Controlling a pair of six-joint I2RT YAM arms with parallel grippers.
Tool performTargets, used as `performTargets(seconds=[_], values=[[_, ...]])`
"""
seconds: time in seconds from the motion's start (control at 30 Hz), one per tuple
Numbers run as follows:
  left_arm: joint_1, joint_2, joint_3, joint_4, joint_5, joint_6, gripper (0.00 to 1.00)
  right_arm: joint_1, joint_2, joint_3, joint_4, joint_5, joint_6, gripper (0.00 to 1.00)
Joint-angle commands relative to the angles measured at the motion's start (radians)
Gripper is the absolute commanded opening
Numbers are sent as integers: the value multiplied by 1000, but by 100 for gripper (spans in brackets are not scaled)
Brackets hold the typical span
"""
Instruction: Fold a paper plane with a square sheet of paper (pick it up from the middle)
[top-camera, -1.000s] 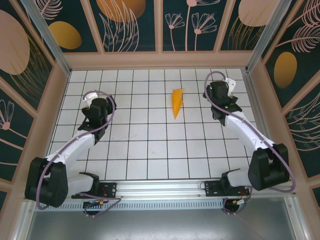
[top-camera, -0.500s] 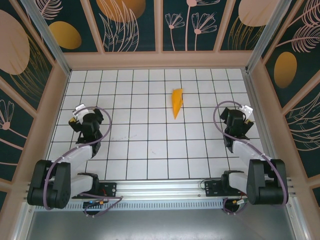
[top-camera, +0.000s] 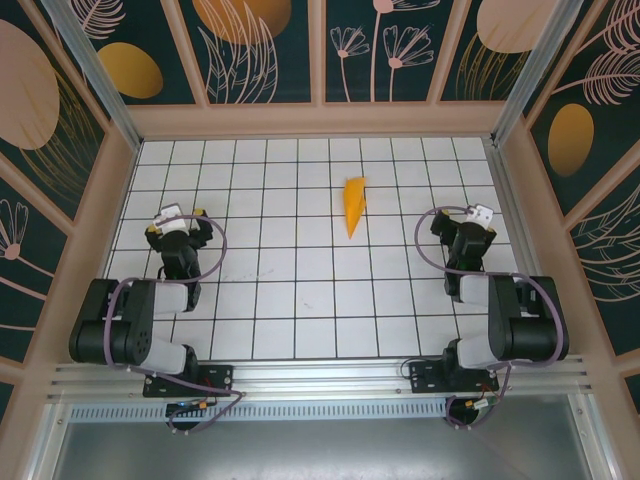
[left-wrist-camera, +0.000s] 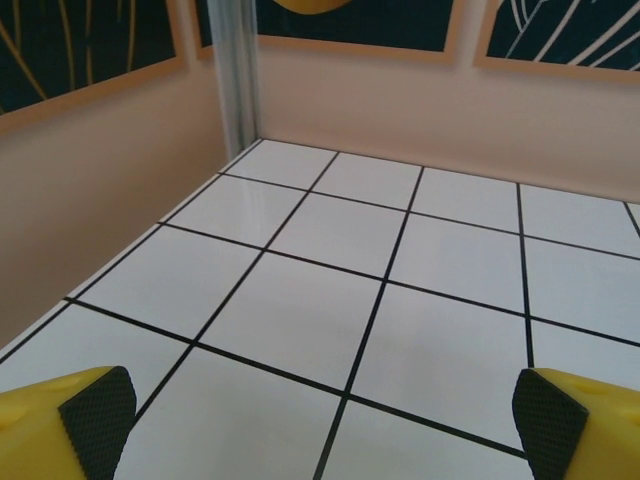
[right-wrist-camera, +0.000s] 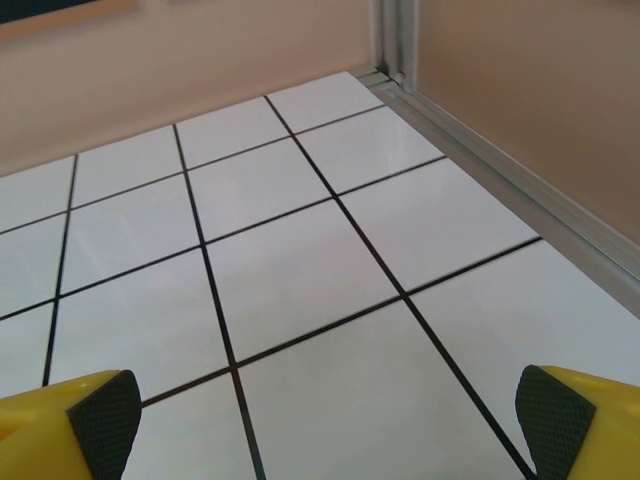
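The paper plane (top-camera: 354, 205), the square sheet of paper folded into a narrow pointed orange-yellow dart, lies flat on the white grid floor right of centre, its tip toward the near side. Nothing touches it. My left gripper (top-camera: 180, 224) is drawn back at the left side, far from the plane. In the left wrist view it (left-wrist-camera: 325, 425) is open, its yellow fingers (left-wrist-camera: 95, 410) wide apart over bare tiles. My right gripper (top-camera: 464, 228) sits at the right side, a couple of tiles from the plane. It (right-wrist-camera: 330, 420) is open too, with nothing between its fingers (right-wrist-camera: 555, 415).
Beige walls (top-camera: 320, 120) with dark painted panels enclose the tiled floor (top-camera: 290, 300). The left wrist view looks at the far-left corner post (left-wrist-camera: 235, 70), the right wrist view at the right wall rail (right-wrist-camera: 500, 180). Both arm bases stand on the near rail (top-camera: 320, 378).
Both arms have pulled back from the middle of the floor and folded up close to their bases. The paper plane has stayed where it was.
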Motion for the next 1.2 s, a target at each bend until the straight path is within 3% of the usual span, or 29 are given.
performTargets(seconds=[0.0,0.17,0.33,0.43,0.6,1.17], values=[[7,11,-13,121,87,27,99,-15,46,15,117,-82,-31,99],[7,69,-88,316,109,40,98,-4,53,-25,200,-132,-66,99],[7,67,-83,301,118,42,99,-2,58,-67,278,-156,-75,99],[7,68,-79,294,113,40,99,14,103,-116,416,-143,-96,99],[7,68,-86,309,78,31,98,17,96,-106,377,-136,-93,99],[7,68,-73,283,161,59,99,15,98,-105,382,-139,-93,99]])
